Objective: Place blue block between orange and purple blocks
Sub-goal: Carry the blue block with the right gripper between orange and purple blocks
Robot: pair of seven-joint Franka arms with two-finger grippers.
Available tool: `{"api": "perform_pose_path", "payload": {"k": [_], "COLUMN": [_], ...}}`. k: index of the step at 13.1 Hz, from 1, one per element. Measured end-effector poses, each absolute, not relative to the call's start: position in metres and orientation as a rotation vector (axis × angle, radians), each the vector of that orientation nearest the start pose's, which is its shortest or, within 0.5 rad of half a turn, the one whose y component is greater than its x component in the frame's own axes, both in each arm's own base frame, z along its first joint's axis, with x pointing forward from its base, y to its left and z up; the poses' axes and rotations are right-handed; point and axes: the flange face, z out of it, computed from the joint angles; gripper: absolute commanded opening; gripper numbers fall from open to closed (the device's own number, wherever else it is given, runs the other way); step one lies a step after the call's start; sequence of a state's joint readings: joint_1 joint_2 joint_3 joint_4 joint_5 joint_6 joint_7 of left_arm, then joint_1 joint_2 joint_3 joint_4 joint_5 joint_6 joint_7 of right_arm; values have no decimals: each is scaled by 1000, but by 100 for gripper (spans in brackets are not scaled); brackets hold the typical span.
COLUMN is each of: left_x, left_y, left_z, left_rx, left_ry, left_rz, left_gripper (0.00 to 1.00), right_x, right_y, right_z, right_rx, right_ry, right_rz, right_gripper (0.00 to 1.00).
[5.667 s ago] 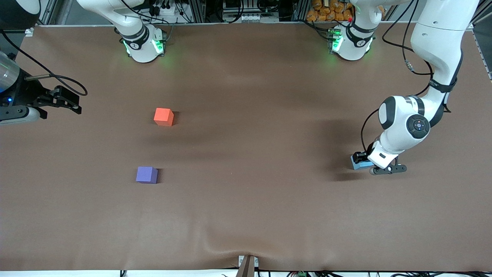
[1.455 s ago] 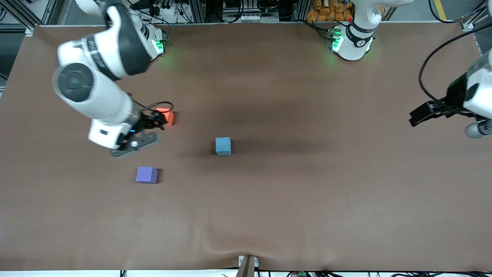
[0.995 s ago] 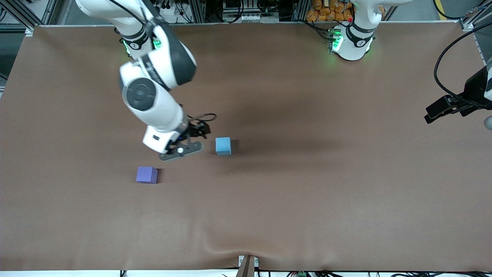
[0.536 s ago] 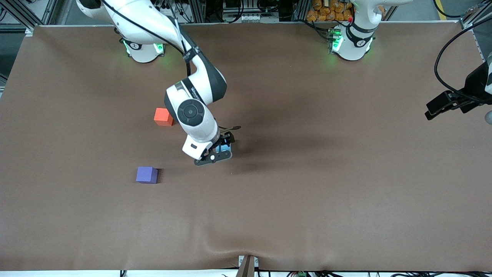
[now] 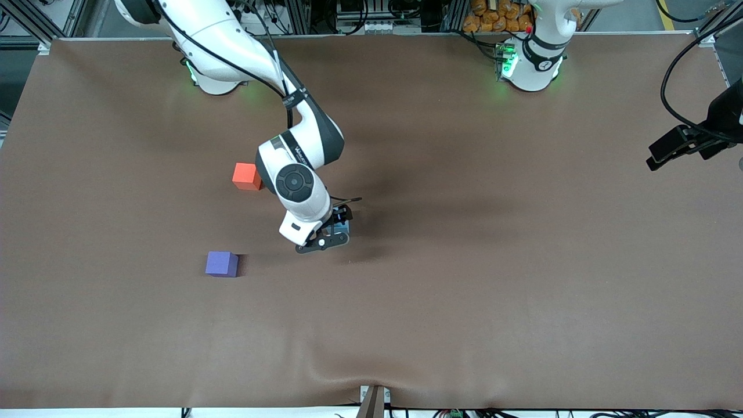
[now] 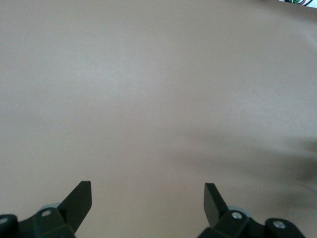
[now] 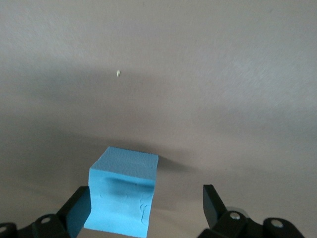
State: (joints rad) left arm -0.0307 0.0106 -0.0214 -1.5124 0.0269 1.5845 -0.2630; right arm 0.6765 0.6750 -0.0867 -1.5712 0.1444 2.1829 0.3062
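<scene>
**A:** What have you got on the table?

**B:** I see a brown table cover [image 5: 464, 278] across the whole surface, rumpled at the edge nearest the front camera. The orange block [image 5: 246, 176] sits toward the right arm's end, and the purple block [image 5: 222, 263] is nearer the front camera than it, well apart from it.

**A:** And the blue block?

**B:** From the front I only catch a sliver of the blue block [image 5: 342, 227] under the right gripper [image 5: 335, 225], near the middle of the table and off toward the left arm's end from the other two. The right wrist view shows far more: the blue block [image 7: 123, 191] rests on the cover below the spread fingers [image 7: 79, 209], touching neither of them. So I read the right gripper [image 7: 147, 203] as wide apart above the cube, not clamped on it.

**A:** The left arm?

**B:** I see it waiting at its own end of the table, the left gripper [image 5: 667, 152] over the cover's edge. The front view doesn't tell me its spread; the left wrist view does: the left gripper [image 6: 147, 198] is wide apart with nothing between the tips, only bare cover below
</scene>
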Motion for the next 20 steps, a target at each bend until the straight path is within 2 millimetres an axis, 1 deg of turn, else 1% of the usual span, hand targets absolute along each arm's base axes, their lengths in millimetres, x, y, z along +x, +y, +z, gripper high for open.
{"api": "perform_pose_path", "payload": {"k": [3, 5, 6, 7, 8, 9, 11, 12, 13, 14, 15, 16, 17, 18, 19, 20], "left_x": [553, 552, 552, 552, 552, 552, 552, 552, 552, 552, 552, 552, 552, 552, 552, 552], "left_y": [-26, -26, -26, -26, -26, -26, -26, -26, -26, -26, -26, -26, -27, -27, -27, -27], "left_z": [647, 648, 647, 646, 645, 645, 645, 644, 644, 644, 644, 644, 644, 644, 644, 644], "left_rx": [-3105, -3105, -3105, -3105, -3105, -3105, -3105, -3105, -3105, -3105, -3105, -3105, -3105, -3105, -3105, -3105], "left_ry": [-329, -329, -329, -329, -328, -328, -329, -328, -329, -329, -329, -328, -328, -327, -327, -327], "left_rz": [-95, -96, -94, -92, -91, -90, -91, -91, -91, -90, -90, -90, -90, -90, -90, -90], "left_gripper": [100, 100, 100, 100, 100, 100, 100, 100, 100, 100, 100, 100, 100, 100, 100, 100], "right_x": [555, 550, 549, 549, 547, 546, 548, 550, 554, 561, 570, 581, 592, 602, 608, 611], "right_y": [417, 421, 420, 418, 415, 413, 411, 409, 406, 400, 388, 370, 345, 316, 288, 261], "right_z": [230, 220, 213, 205, 197, 193, 194, 200, 210, 229, 256, 287, 319, 347, 365, 373], "right_rx": [-3084, -3086, -3084, -3082, -3081, -3082, -3084, -3084, -3084, -3082, -3077, -3069, -3060, -3052, -3046, -3042], "right_ry": [-277, -271, -267, -262, -257, -254, -245, -238, -226, -203, -171, -127, -75, -28, 13, 50], "right_rz": [149, 144, 126, 102, 88, 84, 77, 74, 73, 74, 73, 71, 70, 72, 73, 77], "right_gripper": [100, 100, 83, 56, 39, 29, 20, 20, 20, 20, 20, 20, 20, 20, 20, 20]}}
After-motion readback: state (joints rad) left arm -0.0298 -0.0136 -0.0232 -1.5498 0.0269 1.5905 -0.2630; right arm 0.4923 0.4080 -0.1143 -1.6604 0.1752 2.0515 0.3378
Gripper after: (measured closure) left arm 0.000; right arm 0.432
